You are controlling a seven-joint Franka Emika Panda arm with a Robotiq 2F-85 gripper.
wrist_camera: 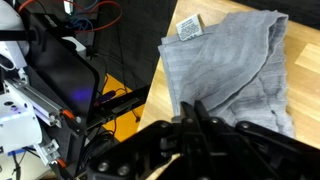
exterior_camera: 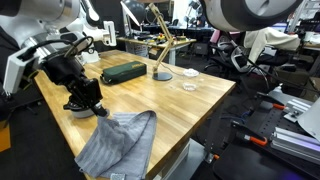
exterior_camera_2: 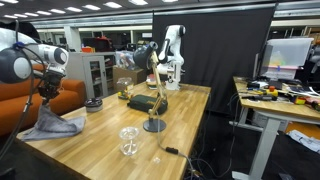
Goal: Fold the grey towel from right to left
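At counter edge: one grey towel (exterior_camera: 120, 145), soft fine-woven cloth, laid rumpled; one pale tag (wrist_camera: 190, 28) noted at its corner.
Hand: one black hand (exterior_camera: 95, 110), fingers pressed together on a raised towel corner; cloth is tented beneath it.
Counter: one counter (exterior_camera: 190, 105), pale wood planks.
Other items: one dark flat case (exterior_camera: 122, 72); one wooden lamp (exterior_camera: 160, 45) with a round base; one clear glass dish (exterior_camera: 188, 86); one black bowl (exterior_camera_2: 93, 102).

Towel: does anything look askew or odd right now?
Yes. The towel lies rumpled and skewed at the edge of the table, with one corner tented up in the tool.
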